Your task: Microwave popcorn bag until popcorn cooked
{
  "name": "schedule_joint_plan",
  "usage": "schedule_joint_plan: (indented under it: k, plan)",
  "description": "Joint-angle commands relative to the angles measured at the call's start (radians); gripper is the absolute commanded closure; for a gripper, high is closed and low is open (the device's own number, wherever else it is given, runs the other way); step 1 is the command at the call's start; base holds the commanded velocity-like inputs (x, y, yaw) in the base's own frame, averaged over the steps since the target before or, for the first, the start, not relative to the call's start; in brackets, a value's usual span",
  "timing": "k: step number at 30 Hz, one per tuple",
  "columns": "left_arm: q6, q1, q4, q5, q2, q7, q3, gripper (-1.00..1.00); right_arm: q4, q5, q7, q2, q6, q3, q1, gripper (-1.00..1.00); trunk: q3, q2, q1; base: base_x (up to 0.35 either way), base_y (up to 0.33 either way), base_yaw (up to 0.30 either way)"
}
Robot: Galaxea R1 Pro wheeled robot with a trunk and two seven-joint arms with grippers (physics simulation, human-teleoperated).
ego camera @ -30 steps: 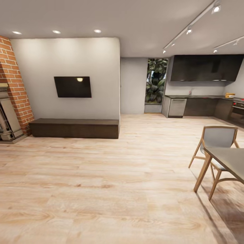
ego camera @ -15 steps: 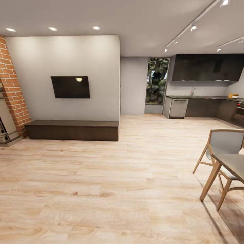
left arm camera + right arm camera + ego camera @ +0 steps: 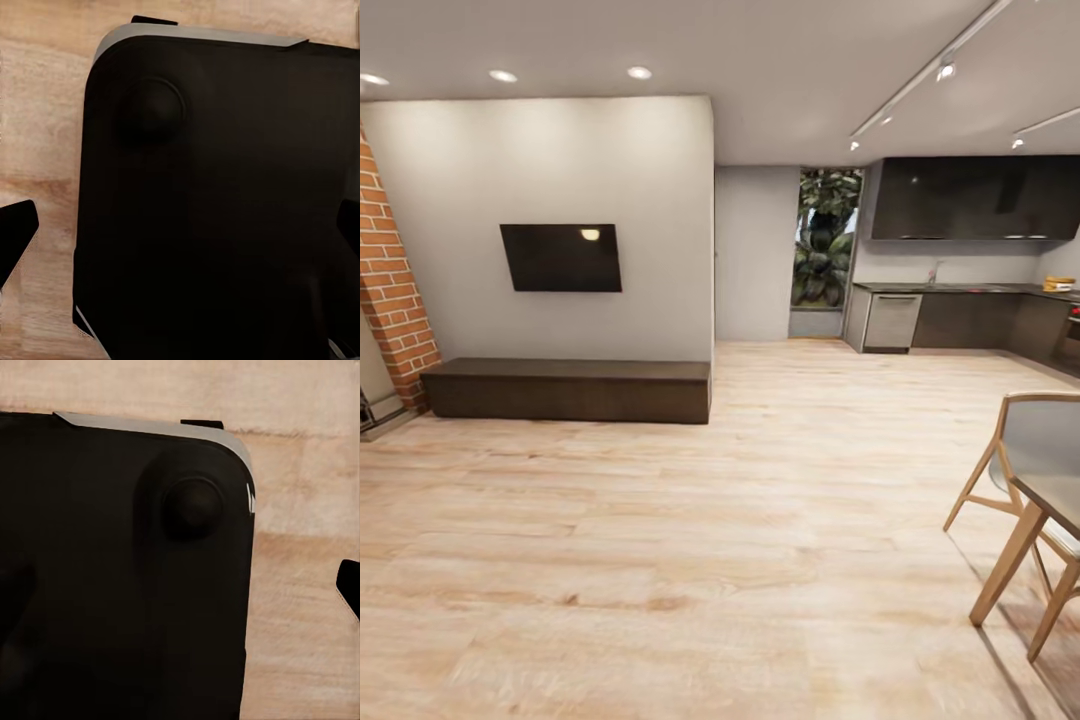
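The robot is in a big room with a light wood floor. On the left, a black TV hangs on a white wall. Under it sits a long, low dark bench. A red brick wall stands at the far left.

Far away on the right is the kitchen. The grey counter runs along the back wall, on top of dark cabinets. Dark upper cabinets hang above it. A small yellow-brown thing sits on the counter at the far right (it is too small to tell what it is). A steel dishwasher stands at the left end of the counter. Just left of it is a tall window with green leaves.

Near on the right is a wooden chair with a grey seat, pushed up beside a table.

Each wrist camera looks down at the wood floor past the robot's own black base, which has a round bump on it. Dark finger tips peek in at the edges of the left wrist view, well apart, so the left jaws are apart. The right jaws are apart too, since two dark tips peek in, well apart.
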Motion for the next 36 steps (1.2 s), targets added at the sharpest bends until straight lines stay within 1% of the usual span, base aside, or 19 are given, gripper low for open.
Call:
schedule_joint_plan:
  k: [1, 36]
  plan:
    - [-0.002, 0.000, -0.001, 0.006, 0.000, 0.001, 0.006, -1.00, 0.001, 0.005, 0.001, 0.000, -0.005, -0.001, 0.000, -1.00, -0.001, 0.000, 0.001, 0.324, 0.000, 0.000]
    - [-0.003, 0.000, -0.001, 0.006, 0.000, 0.001, 0.006, -1.00, 0.001, 0.003, 0.000, 0.000, -0.005, -0.002, 0.000, -1.00, -0.001, 0.000, 0.001, 0.324, 0.000, 0.000]
